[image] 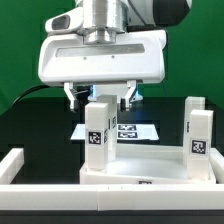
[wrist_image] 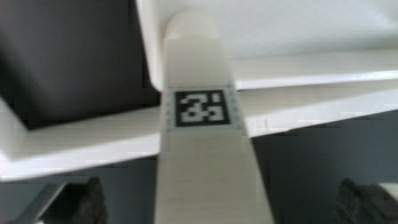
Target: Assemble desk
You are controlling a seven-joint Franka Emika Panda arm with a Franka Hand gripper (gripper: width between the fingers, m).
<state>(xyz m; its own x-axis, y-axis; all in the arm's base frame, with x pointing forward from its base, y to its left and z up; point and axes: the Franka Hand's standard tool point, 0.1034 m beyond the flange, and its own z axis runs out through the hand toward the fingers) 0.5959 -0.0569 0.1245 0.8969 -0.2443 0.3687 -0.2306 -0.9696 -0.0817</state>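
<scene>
We are judging the stiff, light desk leg (image: pixel 97 135) best gripped near its top; end effector (image: pixel 100 97) spread apart, gripping nothing.

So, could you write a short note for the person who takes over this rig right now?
Claw: over the leg at the exterior view's left, fingers either side of its top; it is open, not gripping.
Tabletop panel lies flat in front of the marker board.
Done: four legs stand upright on the panel, two of them at the right.
Left: confirm all four are seated.

open gap between upright legs (image: pixel 98 135) (image: pixel 197 130) (tabletop (image: pixel 140 172) below).
</scene>
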